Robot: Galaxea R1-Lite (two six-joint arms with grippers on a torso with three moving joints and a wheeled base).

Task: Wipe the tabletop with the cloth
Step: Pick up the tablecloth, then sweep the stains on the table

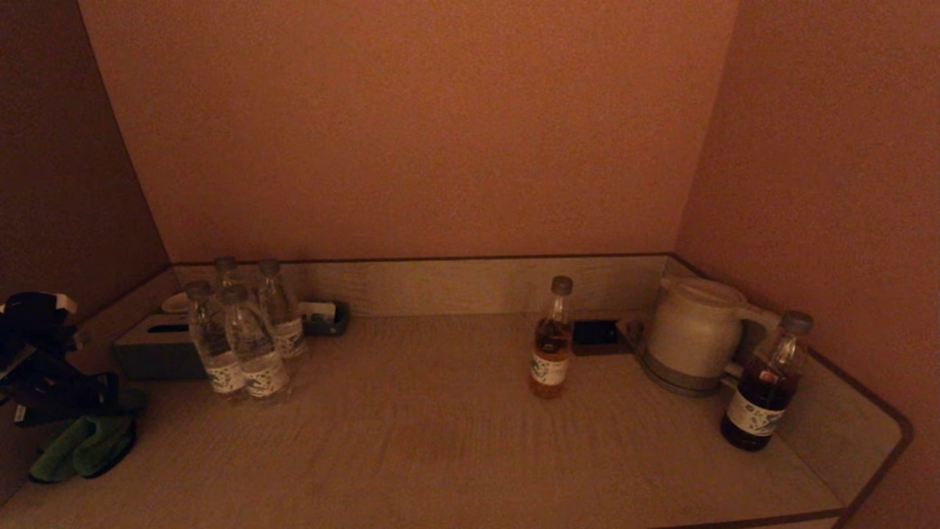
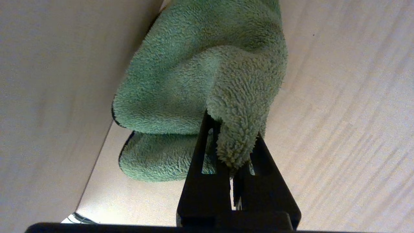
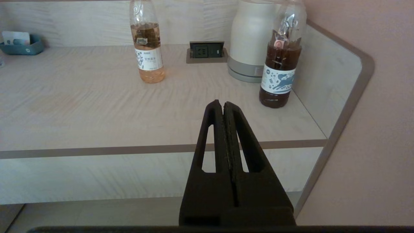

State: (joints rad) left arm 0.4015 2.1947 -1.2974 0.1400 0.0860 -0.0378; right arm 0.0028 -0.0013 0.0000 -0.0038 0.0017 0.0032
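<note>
Where the counter (image 1: 440,433) meets the left-hand wall, the left gripper (image 2: 233,136) pinches a fold of the green microfibre cloth (image 2: 200,81) between its closed fingers (image 2: 202,152), and the rest of the cloth lies bunched on the counter against that wall. In the head view the cloth (image 1: 84,444) sits at the near left edge of the counter, nearer the robot than the grey tissue box (image 1: 158,349), with the left gripper (image 1: 110,411) on top of it. Beside the tissue box, on its right, stand four clear water bottles (image 1: 242,338), and behind them against the back panel rests a small blue tray (image 1: 327,317). Well to the right of the tissue box an amber tea bottle (image 1: 551,339) stands upright, with a recessed power socket (image 1: 595,333) just beyond it, then a white electric kettle (image 1: 694,334) and a dark drink bottle (image 1: 767,382) near the rounded corner. The right gripper (image 3: 223,104), its fingers pressed together and holding nothing, hangs in front of the counter edge, short of the dark drink bottle (image 3: 280,55) and far from the tissue box
</note>
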